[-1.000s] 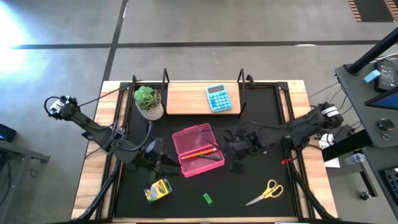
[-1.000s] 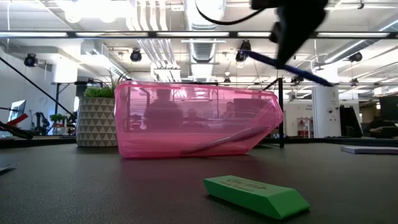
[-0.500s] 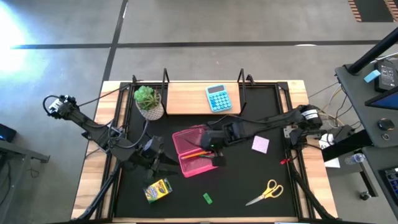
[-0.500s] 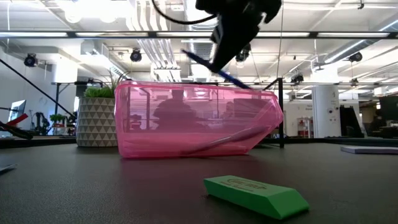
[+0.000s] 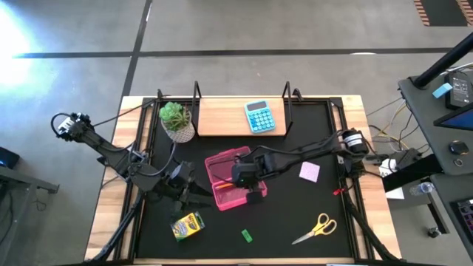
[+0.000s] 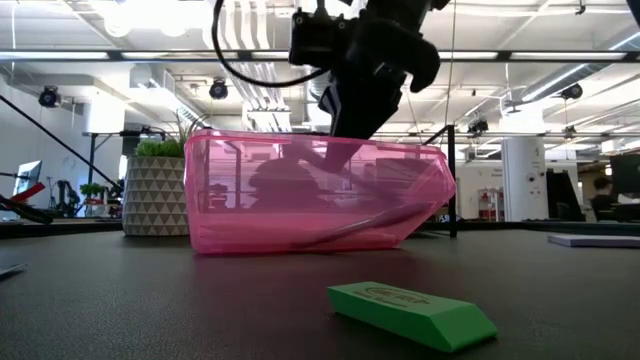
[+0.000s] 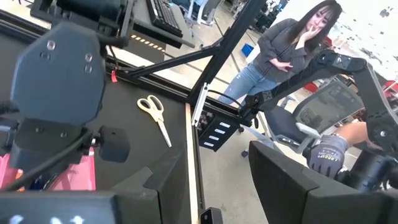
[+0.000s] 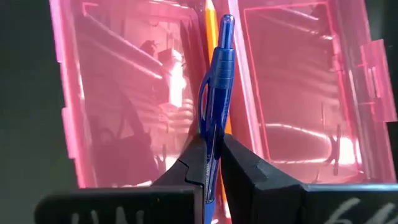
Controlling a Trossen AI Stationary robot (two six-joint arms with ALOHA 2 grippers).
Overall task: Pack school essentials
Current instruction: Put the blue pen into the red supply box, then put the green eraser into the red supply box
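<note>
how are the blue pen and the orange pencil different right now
The blue pen is clamped in the right gripper above the open pink case; the orange pencil already lies inside the case. The pen is thicker, with a clip; the pencil is thin and plain. In the right wrist view both point the same way, over the case's middle.

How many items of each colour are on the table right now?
Pink: 2, open case, sticky pad
Blue: 2, calculator, pen held by right hand
Green: 2, eraser, plant
Yellow: 2, scissors, crayon box
Orange: 1, pencil
Total: 9
</note>
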